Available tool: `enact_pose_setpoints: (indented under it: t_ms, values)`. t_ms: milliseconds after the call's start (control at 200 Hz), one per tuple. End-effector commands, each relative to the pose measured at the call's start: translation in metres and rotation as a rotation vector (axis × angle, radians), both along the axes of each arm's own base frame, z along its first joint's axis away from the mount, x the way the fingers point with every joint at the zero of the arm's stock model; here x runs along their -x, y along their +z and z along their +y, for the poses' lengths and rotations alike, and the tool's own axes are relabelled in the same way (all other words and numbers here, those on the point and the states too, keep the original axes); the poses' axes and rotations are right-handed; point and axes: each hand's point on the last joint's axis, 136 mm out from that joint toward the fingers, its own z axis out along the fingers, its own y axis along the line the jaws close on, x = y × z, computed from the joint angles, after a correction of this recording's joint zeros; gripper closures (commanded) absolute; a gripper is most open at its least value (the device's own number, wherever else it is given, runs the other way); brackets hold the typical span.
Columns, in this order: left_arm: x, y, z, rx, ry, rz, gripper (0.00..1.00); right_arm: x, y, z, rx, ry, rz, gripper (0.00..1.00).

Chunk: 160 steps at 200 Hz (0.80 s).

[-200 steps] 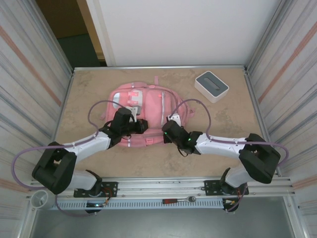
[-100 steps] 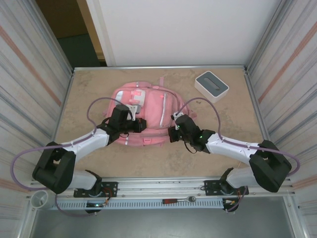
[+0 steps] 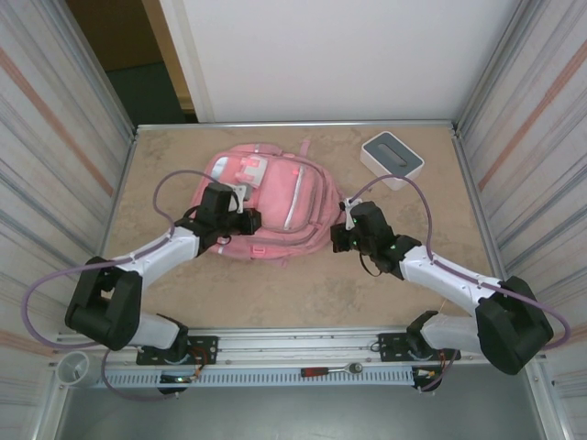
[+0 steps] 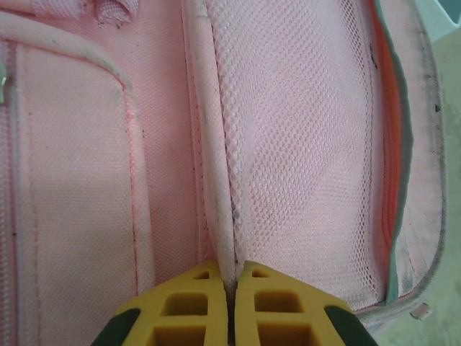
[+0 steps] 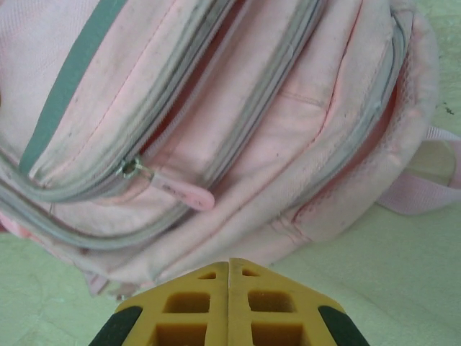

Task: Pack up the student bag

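The student bag (image 3: 280, 197), a soft pink backpack, lies flat at the middle of the table with its zipped pockets facing up. My left gripper (image 3: 246, 220) rests on the bag's left part. In the left wrist view the left gripper (image 4: 230, 270) is shut on a raised pink seam of the student bag (image 4: 310, 144), beside mesh fabric. My right gripper (image 3: 337, 241) sits just off the bag's right edge. Seen from the right wrist, the right gripper (image 5: 229, 263) is shut with nothing in it, and the student bag (image 5: 238, 108) with a pink zip pull (image 5: 180, 191) lies ahead.
A white-and-grey box (image 3: 392, 158) stands at the back right of the table. Corrugated metal walls close in both sides. Purple cables loop over both arms. A small tool (image 3: 335, 370) lies on the front rail.
My right gripper has pulled away to the right, off the bag. The bag has swung and slid back and left, with the left gripper still pinching it.
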Motion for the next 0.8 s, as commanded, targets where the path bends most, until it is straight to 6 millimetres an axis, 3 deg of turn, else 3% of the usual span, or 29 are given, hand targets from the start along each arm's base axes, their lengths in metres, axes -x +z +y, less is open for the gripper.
enact_pose_setpoints:
  t_ms: [0, 135, 291, 376, 797]
  values:
    - [-0.013, -0.004, 0.017, -0.090, 0.046, -0.020, 1.00, 0.006, -0.002, -0.002, 0.035, 0.043, -0.005, 1.00]
    - [-0.011, -0.007, 0.016, -0.087, 0.038, -0.010, 1.00, 0.008, 0.002, 0.008, 0.017, 0.104, -0.021, 1.00]
    - [-0.010, -0.009, 0.015, -0.084, 0.034, -0.003, 1.00, 0.007, 0.014, 0.026, -0.003, 0.283, -0.071, 0.52]
    - [-0.010, -0.008, 0.014, -0.082, 0.030, -0.003, 1.00, 0.001, 0.016, 0.029, 0.011, 0.352, -0.094, 0.43]
    - [-0.010, -0.009, 0.011, -0.069, 0.021, 0.004, 1.00, -0.031, -0.014, 0.040, 0.104, 0.489, -0.043, 0.47]
